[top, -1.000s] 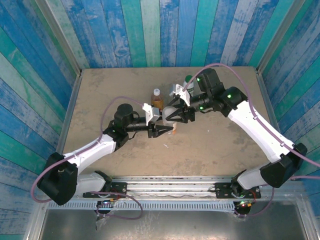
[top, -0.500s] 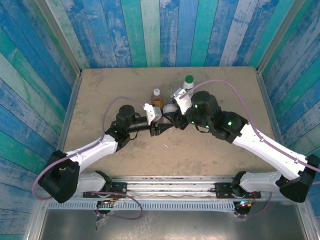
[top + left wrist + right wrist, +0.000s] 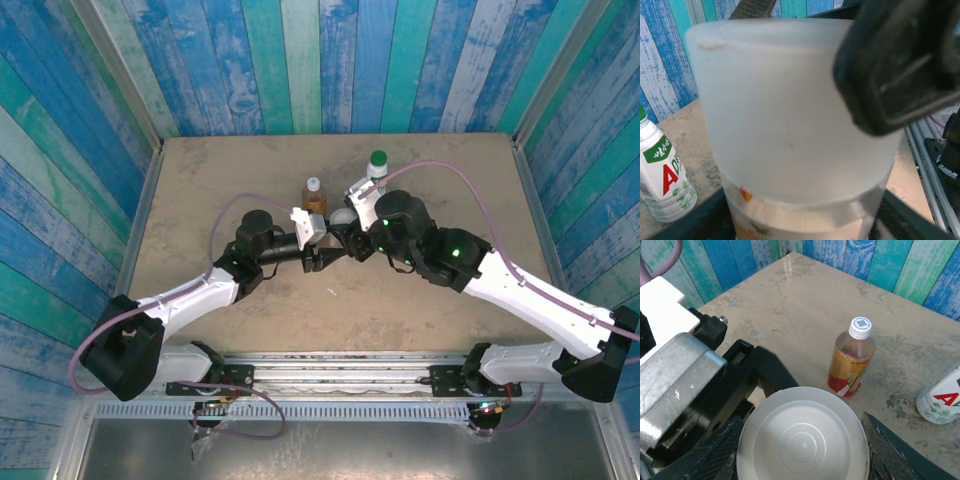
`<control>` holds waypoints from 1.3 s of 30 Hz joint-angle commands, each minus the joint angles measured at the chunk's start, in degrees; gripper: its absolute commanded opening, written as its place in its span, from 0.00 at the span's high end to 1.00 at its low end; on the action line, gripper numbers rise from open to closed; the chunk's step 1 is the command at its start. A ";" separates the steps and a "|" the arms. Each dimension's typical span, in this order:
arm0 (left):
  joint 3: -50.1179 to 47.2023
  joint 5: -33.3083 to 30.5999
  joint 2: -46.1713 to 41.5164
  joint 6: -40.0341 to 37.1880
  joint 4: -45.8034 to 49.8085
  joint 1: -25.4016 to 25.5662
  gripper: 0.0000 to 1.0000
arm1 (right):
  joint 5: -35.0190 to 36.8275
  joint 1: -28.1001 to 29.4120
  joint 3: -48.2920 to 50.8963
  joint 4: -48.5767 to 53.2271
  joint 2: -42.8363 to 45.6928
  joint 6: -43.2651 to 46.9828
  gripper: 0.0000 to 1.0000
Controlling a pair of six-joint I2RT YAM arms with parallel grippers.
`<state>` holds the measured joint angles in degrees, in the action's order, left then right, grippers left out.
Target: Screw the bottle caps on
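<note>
A short clear bottle [image 3: 805,215] stands between my left gripper's [image 3: 805,222] dark fingers [image 3: 695,220], which sit close at both its sides; contact is not clear. The wide pale grey cap [image 3: 802,440] sits on top of it, with my right gripper [image 3: 802,447] shut on the cap from above, textured pads [image 3: 715,450] pressed against its rim. Both grippers meet at mid-table [image 3: 338,240]. The amber bottle [image 3: 850,362] with its tiny white cap [image 3: 860,326] stands just behind. The white bottle [image 3: 377,170] with a green-red label carries a dark green cap [image 3: 378,157].
The tan table [image 3: 220,180] is boxed in by blue-green plank walls [image 3: 300,60] on three sides. The amber and white bottles stand close behind the grippers. A metal rail [image 3: 340,365] runs along the near edge by the arm bases.
My right arm turned its wrist over the pale grey cap, keeping hold of it. The left arm has barely shifted.
</note>
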<state>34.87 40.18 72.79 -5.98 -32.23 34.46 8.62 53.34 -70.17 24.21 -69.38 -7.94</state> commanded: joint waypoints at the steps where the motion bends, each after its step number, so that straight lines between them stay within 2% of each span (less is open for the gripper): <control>1: 0.73 -0.49 -0.58 2.21 -1.34 -1.15 0.26 | -6.31 -3.73 1.78 -2.49 3.60 1.43 0.71; 6: -0.35 1.77 -0.39 5.30 -5.11 -1.18 0.23 | -18.20 -8.22 4.97 -8.39 6.10 0.60 0.71; 11: 0.49 3.00 0.22 4.56 -4.59 -0.48 0.10 | -20.74 -8.85 4.80 -8.84 5.20 -0.14 0.71; 13: 1.22 4.07 0.91 4.13 -3.59 -0.20 0.09 | -23.02 -8.80 4.54 -9.45 4.57 -0.20 0.71; 21: 2.12 6.16 2.19 4.75 -3.76 0.17 0.36 | -24.62 -8.78 4.60 -9.71 4.26 -0.31 0.69; 24: 2.09 6.65 2.02 4.74 -3.63 0.17 0.40 | -24.96 -8.79 4.78 -9.39 4.25 -0.34 0.66; 26: 2.25 7.40 1.97 4.60 -3.24 0.17 0.41 | -25.63 -8.86 4.75 -9.04 4.41 0.51 0.59; 29: 2.26 8.84 1.82 5.11 -3.35 0.17 0.42 | -27.23 -8.99 4.60 -8.39 5.25 4.05 0.38; 33: 4.21 14.02 2.85 5.26 0.01 0.15 0.42 | -34.79 -11.24 3.32 -6.74 5.84 9.93 0.28; 36: 3.78 16.76 2.30 6.32 -0.95 0.16 0.42 | -45.17 -14.23 2.24 -3.75 5.16 16.01 0.22; 39: 3.93 18.42 1.56 6.50 -0.49 0.16 0.42 | -50.08 -16.03 -0.81 1.52 2.66 21.04 0.19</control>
<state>37.36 54.52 74.00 -0.36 -33.26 34.50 -31.77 38.63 -68.01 20.69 -65.32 5.65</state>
